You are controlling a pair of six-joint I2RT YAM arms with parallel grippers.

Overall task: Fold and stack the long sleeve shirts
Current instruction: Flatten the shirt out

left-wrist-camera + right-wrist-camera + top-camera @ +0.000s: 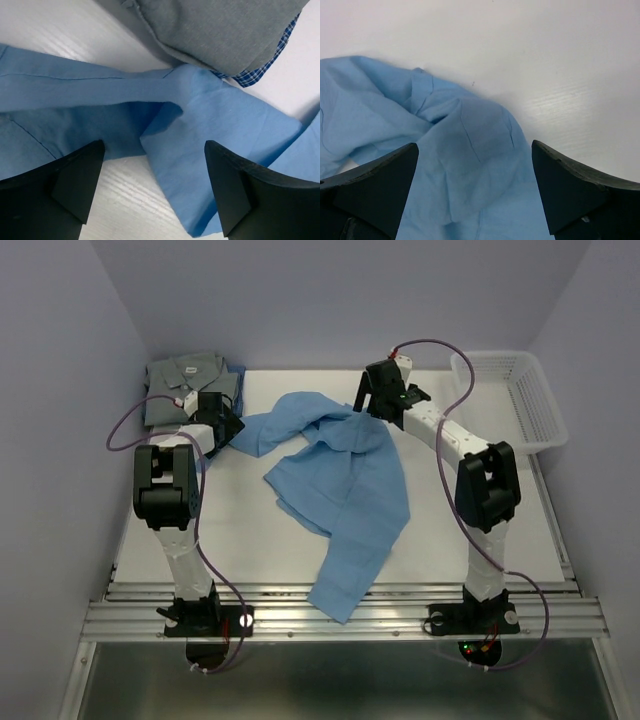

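The left arm (pixel 165 490) and right arm (pixel 485 485) are both reaching from near to far. The left gripper (pixel 154 147) is hovering at far left, jaws spread wide. The right gripper (pixel 474 146) is hovering far, right of centre, jaws equally wide and gripping nothing.

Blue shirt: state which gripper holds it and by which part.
Neither holds it. The left gripper and right gripper both stand open over the light blue shirt: left at its end beside the folded grey-green shirt, right at its far bunched part.

A plain light blue shirt (pixel 345 480) is seen on a white table (pixel 250 535). A grey-green shirt (pixel 183 380) is edged by blue-and-white checked cloth (pixel 255 75). The mesh basket (pixel 535 405) is white.
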